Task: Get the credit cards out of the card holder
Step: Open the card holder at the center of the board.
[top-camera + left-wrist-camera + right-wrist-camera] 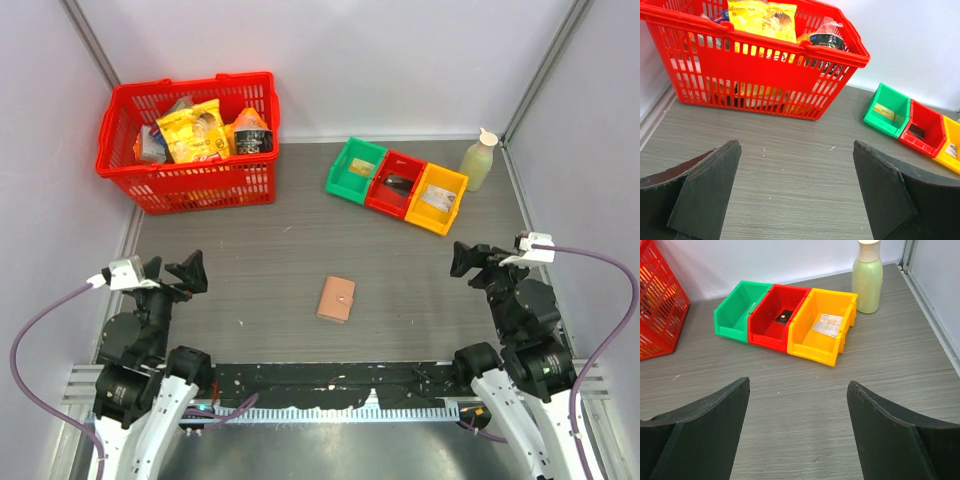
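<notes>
The card holder (336, 299), a small pinkish-tan folded wallet, lies shut on the grey table between the two arms in the top view. No credit cards show at it; they are hidden inside or out of view. My left gripper (187, 274) is open and empty, well to the left of the wallet. My right gripper (468, 260) is open and empty, well to its right. In the left wrist view my left gripper (796, 150) has both jaws wide apart over bare table. In the right wrist view my right gripper (798, 387) is the same. The wallet shows in neither wrist view.
A red basket (190, 140) with snack packs stands at the back left. Green (356, 170), red (395, 183) and yellow (437, 198) bins stand in a row at the back right, each with a card-like item inside. A pale green bottle (479, 161) stands beside them.
</notes>
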